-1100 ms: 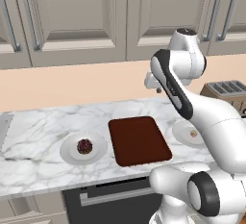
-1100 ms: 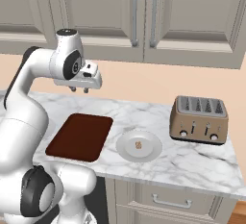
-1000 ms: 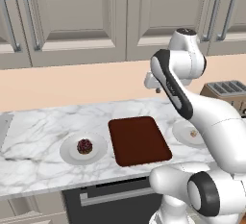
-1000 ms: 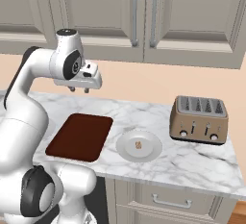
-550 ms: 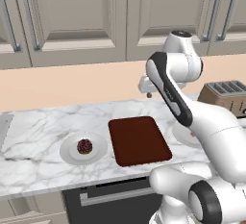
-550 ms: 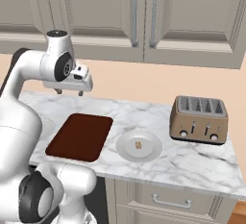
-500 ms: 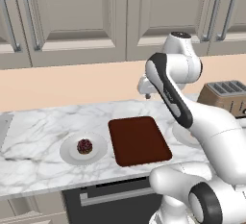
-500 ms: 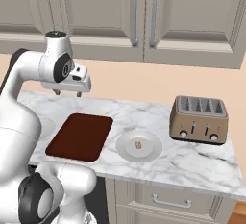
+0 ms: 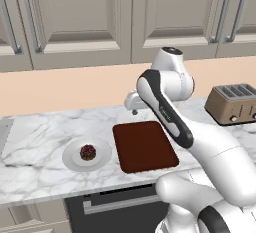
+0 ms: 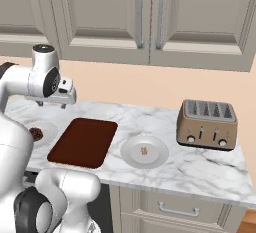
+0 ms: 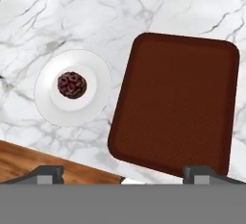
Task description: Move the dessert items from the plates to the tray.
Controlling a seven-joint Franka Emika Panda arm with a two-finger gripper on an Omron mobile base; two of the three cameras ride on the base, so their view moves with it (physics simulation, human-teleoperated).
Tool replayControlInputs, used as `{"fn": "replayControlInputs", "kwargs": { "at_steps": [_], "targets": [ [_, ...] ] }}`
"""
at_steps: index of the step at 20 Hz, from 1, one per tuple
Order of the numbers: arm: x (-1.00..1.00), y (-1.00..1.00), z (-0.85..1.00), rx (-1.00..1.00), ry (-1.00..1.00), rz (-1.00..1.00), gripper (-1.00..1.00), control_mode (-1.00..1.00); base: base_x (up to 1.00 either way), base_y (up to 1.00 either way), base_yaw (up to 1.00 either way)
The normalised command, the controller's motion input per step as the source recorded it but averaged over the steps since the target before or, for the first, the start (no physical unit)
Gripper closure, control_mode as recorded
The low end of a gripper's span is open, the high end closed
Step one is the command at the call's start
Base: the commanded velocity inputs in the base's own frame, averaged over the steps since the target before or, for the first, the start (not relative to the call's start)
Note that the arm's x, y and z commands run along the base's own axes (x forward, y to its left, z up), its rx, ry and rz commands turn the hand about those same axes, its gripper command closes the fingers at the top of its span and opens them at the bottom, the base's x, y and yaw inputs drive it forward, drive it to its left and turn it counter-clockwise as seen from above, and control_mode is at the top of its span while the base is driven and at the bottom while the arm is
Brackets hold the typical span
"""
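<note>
The dark maroon cupcake [image 9: 88, 152] sits in the middle of the left white plate [image 9: 70, 160], left of the dark reddish-brown tray [image 9: 145, 147]. From above, the hand view has the cupcake [image 11: 72, 84] on its plate [image 11: 48, 113] beside the bare tray [image 11: 178, 105]. The pale tan morsel [image 10: 144, 151] lies on the right plate [image 10: 156, 160], right of the tray [image 10: 83, 142]. My gripper [image 9: 134, 108] hangs high over the counter behind the tray's far left corner, open and holding nothing. Its fingertips [image 11: 45, 172] stand wide apart.
A metallic brown toaster [image 10: 207, 124] stands on the marble counter [image 10: 165, 122] right of the right plate. Closed cabinet doors [image 9: 75, 17] run above a peach backsplash. The counter's front edge and a wooden floor [image 11: 29, 163] lie below the left plate.
The arm has swung left and a little lower, from over the tray's right side toward its left side. The gripper stays open; the treats and plates have not moved.
</note>
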Motion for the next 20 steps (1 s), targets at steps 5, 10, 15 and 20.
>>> {"fn": "replayControlInputs", "kwargs": {
  "at_steps": [5, 10, 15, 20],
  "targets": [
    [0.02, 0.78, -0.28, 0.0, 0.05, 0.0, -1.0, -1.0, 0.0, 0.0, 0.0],
    [0.11, 0.55, -0.25, -0.02, 0.08, 0.0, -1.0, -1.0, 0.0, 0.0, 0.0],
    [0.22, 0.43, -0.32, -0.06, 0.01, -0.05, -1.0, -1.0, 0.0, 0.0, 0.0],
    [0.23, 0.46, -0.45, -0.08, 0.05, -0.07, -1.0, -1.0, 0.0, 0.0, 0.0]
  ]
}}
